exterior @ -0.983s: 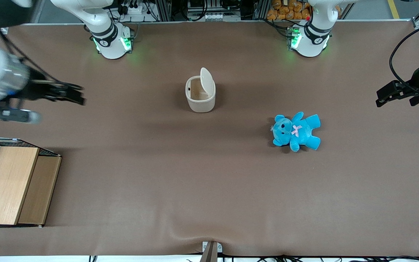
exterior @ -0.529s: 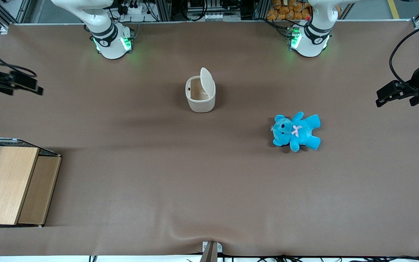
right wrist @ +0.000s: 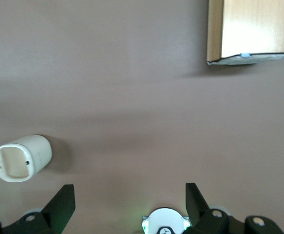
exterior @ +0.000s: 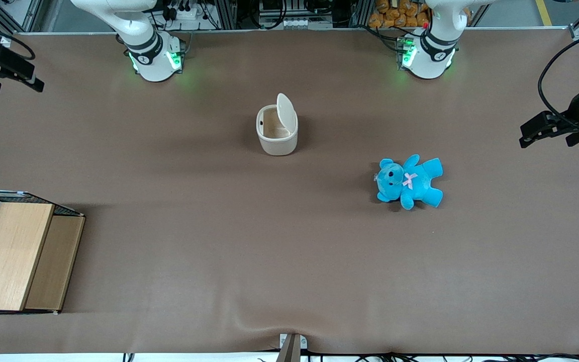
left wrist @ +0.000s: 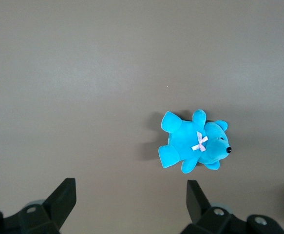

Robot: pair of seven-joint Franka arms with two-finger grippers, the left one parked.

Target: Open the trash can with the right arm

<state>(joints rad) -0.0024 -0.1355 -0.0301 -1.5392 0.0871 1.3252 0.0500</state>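
Brown cloth is covering the whole table (exterior: 289,261), smooth and flat with one small wrinkle at the near edge. From the front, the bin (exterior: 277,131) is standing near the middle of the table, closer to the two arm bases than to the camera. It is cream-white plastic, a rounded square, and its flat lid (exterior: 285,111) is standing up, so the tan inside is showing. The gripper (exterior: 13,73) is hanging high at the working arm's end of the table, well apart from the bin, with its black fingers spread apart and holding nothing. A second ago it was lower and nearer the camera; it has been pulling up and away toward the table's corner. The bin has not moved. A fuzzy blue teddy (exterior: 409,182) is lying flat toward the parked arm's end, nearer the camera than the bin. A wooden box (exterior: 20,256) with wire mesh is sitting at the working arm's end.

Looking from the right wrist, the fingertips (right wrist: 64,197) are poking in wide apart, and the open bin (right wrist: 22,158) and a corner of the box (right wrist: 249,29) are lying on the cloth below.

Looking from the left wrist, the teddy (left wrist: 193,146) is lying on bare cloth with a pink bow on its chest.
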